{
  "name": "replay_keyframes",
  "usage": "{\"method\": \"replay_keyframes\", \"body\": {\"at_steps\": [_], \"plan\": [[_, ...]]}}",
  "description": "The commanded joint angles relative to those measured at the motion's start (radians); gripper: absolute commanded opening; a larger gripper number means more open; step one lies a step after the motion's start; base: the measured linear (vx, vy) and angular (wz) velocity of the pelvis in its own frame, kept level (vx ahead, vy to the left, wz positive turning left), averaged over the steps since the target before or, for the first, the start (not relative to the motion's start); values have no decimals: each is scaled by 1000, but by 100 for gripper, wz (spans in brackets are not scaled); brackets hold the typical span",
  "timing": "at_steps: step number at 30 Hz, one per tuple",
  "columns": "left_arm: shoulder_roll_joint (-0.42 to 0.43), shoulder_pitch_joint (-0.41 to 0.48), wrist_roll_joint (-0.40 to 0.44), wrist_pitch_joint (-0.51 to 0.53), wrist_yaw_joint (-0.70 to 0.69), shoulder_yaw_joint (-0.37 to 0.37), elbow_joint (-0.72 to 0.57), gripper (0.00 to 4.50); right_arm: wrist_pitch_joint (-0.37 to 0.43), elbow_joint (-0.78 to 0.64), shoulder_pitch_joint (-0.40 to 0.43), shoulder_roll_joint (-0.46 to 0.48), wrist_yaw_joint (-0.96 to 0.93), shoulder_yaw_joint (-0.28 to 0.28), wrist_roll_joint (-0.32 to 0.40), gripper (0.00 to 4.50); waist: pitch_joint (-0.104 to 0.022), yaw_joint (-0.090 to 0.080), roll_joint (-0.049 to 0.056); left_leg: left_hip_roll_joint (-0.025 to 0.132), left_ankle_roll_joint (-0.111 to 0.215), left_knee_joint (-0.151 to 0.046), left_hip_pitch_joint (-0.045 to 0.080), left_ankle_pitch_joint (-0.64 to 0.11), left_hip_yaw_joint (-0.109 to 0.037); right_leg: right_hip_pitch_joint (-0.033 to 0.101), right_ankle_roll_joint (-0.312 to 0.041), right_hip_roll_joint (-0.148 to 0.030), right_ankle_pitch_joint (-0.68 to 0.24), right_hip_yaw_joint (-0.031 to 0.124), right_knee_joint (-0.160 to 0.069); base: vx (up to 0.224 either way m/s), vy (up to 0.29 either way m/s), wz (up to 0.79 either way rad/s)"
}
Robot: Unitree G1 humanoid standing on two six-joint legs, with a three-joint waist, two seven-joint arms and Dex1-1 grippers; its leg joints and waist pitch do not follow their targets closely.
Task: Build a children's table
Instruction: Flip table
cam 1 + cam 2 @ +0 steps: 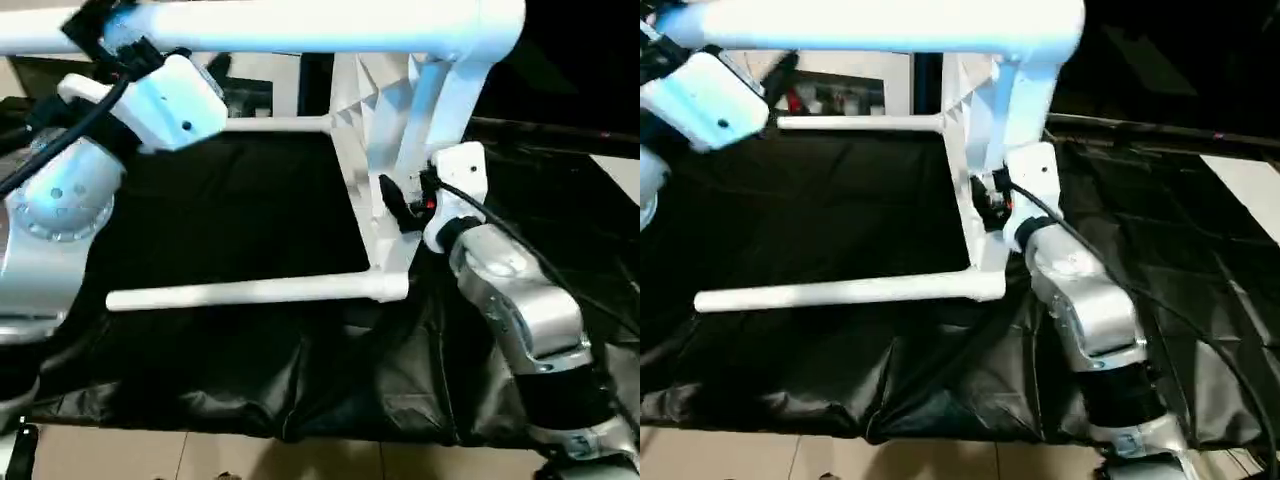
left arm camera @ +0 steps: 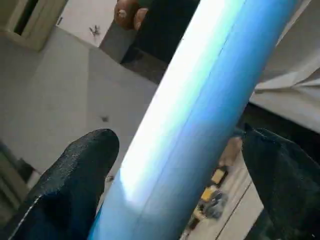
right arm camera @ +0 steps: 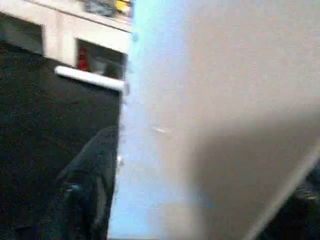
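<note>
The children's table (image 1: 385, 170) stood on its edge on the black-covered tabletop (image 1: 240, 220), its white top upright with the ribbed underside facing my left side. Three legs showed, all running out from that top towards my left: one lying low along the cloth (image 1: 250, 292), one farther back (image 1: 270, 125), and one high up across my view (image 1: 300, 25).

My left fingers (image 2: 90, 175) were spread wide on either side of the high leg (image 2: 200, 115), the tube passing between them; I could not tell whether either pad touched it. My right fingers (image 1: 398, 205) were at the near edge of the upright top. In the right wrist view that white edge (image 3: 200, 125) filled the gap between them, one dark finger (image 3: 87, 190) showing beside it, but I could not tell whether they pinched it or merely straddled it.

As I judged it, the step was getting hold of the high leg, already seated in its corner, and of the top, to handle the table. To do that well I needed a firm right hold before moving the table, since a top balanced on edge could tip or slide on loose cloth. The left fingers should close squarely round the tube, then hold it to turn or move the table.
</note>
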Motion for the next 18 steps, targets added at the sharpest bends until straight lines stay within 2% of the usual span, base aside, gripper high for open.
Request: {"method": "replay_keyframes", "body": {"at_steps": [1,2,3,5,6,8,9,11,12,13,17,18], "plan": [[2,-15,24,-23,6,-34,30,450,-24,-60,25,-25,94,23,14,352,-57,2,29,24,-94,-72,16,-225,-13,39,-94,-58,-132,42,-74,0,0,0],[-1,-18,25,-30,10,-36,39,450,-24,-74,35,-38,126,23,29,352,-57,3,41,23,-94,-71,16,-230,-14,38,-98,-58,-131,42,-72,0,0,0],[-7,-23,27,-38,15,-39,51,422,-34,-91,48,-59,162,21,37,355,-58,1,35,23,-87,-71,15,-230,-14,41,-102,-58,-127,42,-75,0,0,0],[-14,-25,31,-49,16,-39,61,416,-43,-104,60,-80,191,15,41,355,-58,3,33,24,-80,-70,16,-220,-13,41,-115,-59,-120,42,-74,0,0,0],[-20,-26,33,-52,14,-43,66,402,-54,-110,66,-95,214,12,45,355,-58,5,44,23,-79,-69,16,-219,-14,40,-122,-59,-120,43,-73,0,0,0],[-32,-28,26,-59,0,-47,76,387,-70,-119,75,-119,251,5,53,355,-56,7,37,24,-74,-69,17,-230,-12,39,-126,-59,-141,42,-78,0,0,0],[-35,-28,21,-62,-5,-48,79,372,-73,-121,77,-125,261,3,57,355,-56,10,43,23,-72,-69,16,-235,-11,39,-127,-60,-156,43,-80,0,0,0],[-41,-28,16,-65,-14,-50,85,366,-76,-126,83,-137,279,-3,63,355,-56,14,41,23,-66,-69,15,-227,-12,40,-125,-61,-169,43,-80,0,0,0],[-43,-27,17,-68,-18,-54,90,352,-76,-126,86,-145,290,-10,63,355,-55,17,49,23,-65,-68,16,-231,-13,38,-123,-61,-180,43,-81,0,0,0],[-46,-25,12,-67,-22,-55,94,338,-73,-125,88,-150,291,-13,58,355,-54,17,44,22,-61,-69,16,-244,-11,37,-119,-60,-203,42,-85,0,0,0],[-50,-22,7,-62,-31,-56,97,319,-57,-113,89,-150,280,-19,43,355,-52,19,45,22,-57,-72,15,-262,-14,35,-103,-61,-274,41,-90,0,0,0],[-56,-18,-3,-52,-42,-55,97,302,-63,-80,83,-149,250,2,-3,355,-52,19,46,22,-58,-72,17,-268,-14,34,-101,-61,-285,41,-92,0,0,0]]}}
